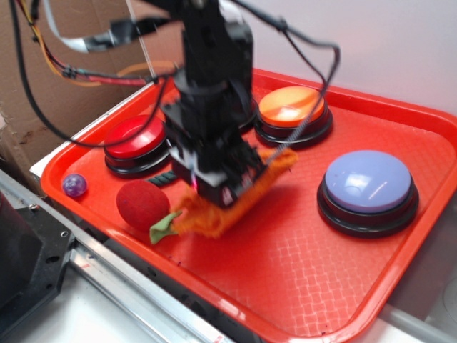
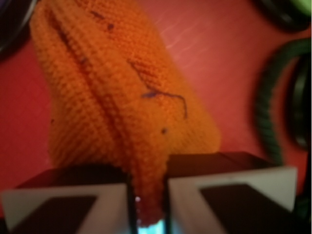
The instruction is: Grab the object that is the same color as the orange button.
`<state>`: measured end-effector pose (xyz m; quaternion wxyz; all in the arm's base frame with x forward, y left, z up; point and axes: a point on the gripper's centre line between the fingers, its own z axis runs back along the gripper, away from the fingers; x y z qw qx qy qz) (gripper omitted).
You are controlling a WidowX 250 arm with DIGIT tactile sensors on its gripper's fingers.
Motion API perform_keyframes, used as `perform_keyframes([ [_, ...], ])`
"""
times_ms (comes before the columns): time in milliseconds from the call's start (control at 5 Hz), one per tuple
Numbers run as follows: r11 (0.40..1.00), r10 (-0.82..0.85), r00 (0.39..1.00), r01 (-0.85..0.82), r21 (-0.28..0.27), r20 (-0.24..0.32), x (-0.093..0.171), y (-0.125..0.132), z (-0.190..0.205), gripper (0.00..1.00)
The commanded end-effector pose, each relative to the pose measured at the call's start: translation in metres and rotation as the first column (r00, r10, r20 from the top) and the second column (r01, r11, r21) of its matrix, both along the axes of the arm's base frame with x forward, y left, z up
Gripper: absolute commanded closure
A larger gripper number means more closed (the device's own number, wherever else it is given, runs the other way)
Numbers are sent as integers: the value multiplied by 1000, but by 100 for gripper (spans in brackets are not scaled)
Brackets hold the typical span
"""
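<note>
Hand (image 2: 148, 204) pointing down over tray (image 1: 300, 286), pinching bunched orange cloth (image 2: 122, 107)

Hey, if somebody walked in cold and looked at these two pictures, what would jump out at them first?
First, the black gripper mid-tray, its jaws pinched on a fold of the orange cloth, which fills the wrist view. Around it on the red tray sit big dome buttons: the orange button behind, a red one left, a pale bluish one right. A fuzzy red ball lies beside the cloth.

cloth (image 2: 122, 102): nubbly orange knit | orange button (image 1: 291, 106): glossy dome | tray (image 1: 285, 271): textured plastic
</note>
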<state>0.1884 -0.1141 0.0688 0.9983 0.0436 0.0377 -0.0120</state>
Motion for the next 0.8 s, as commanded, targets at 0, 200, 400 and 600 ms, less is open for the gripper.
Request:
perform_keyframes([
  [0,999,-26,999,27,-22,41,20,42,97,100],
  [200,999,-9,993,15,-52,115,19,56,129,100],
  [400,998,21,987,-11,-62,159,18,66,141,100],
  [600,996,22,985,-7,-87,172,20,66,139,100],
])
